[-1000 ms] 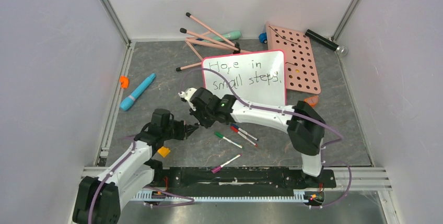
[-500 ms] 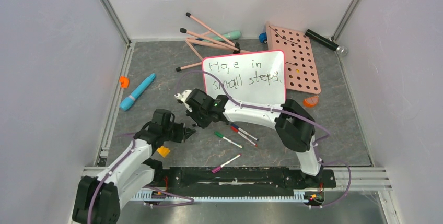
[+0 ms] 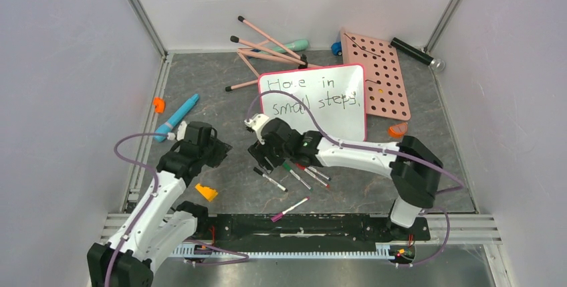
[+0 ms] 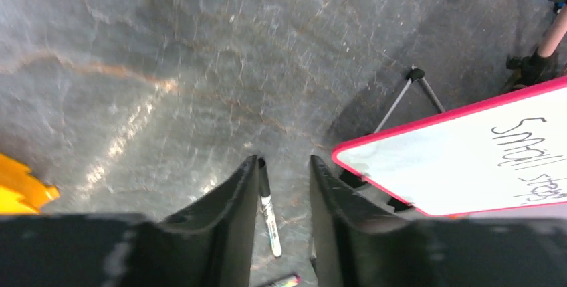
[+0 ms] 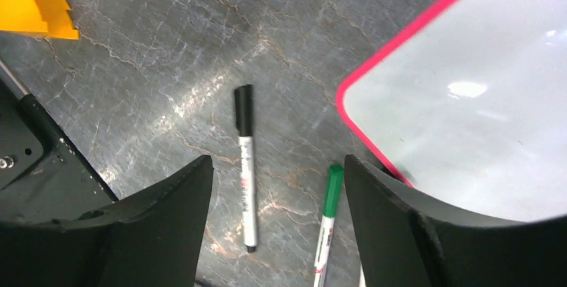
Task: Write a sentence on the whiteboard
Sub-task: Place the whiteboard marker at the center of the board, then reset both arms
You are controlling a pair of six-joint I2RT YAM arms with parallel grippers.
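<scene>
The whiteboard [image 3: 334,116] stands at 12 o'clock on the table [image 3: 200,93], slightly raised, and the sentence [image 3: 309,93], "Hope in small steps", fills its far half in two lines, so the writing looks done. Just off its near left corner, at 7 o'clock, a black marker [image 5: 245,166] lies loose on the table with a green marker [image 5: 327,220] beside it. The right jaws hang directly above the black one, wide apart and empty; the left jaws, at 9 o'clock from them, are slightly apart and also empty. The danger is the right arm [image 3: 354,153], which reaches along the board's near edge: a careless sweep could nudge the board or smear the ink.
</scene>
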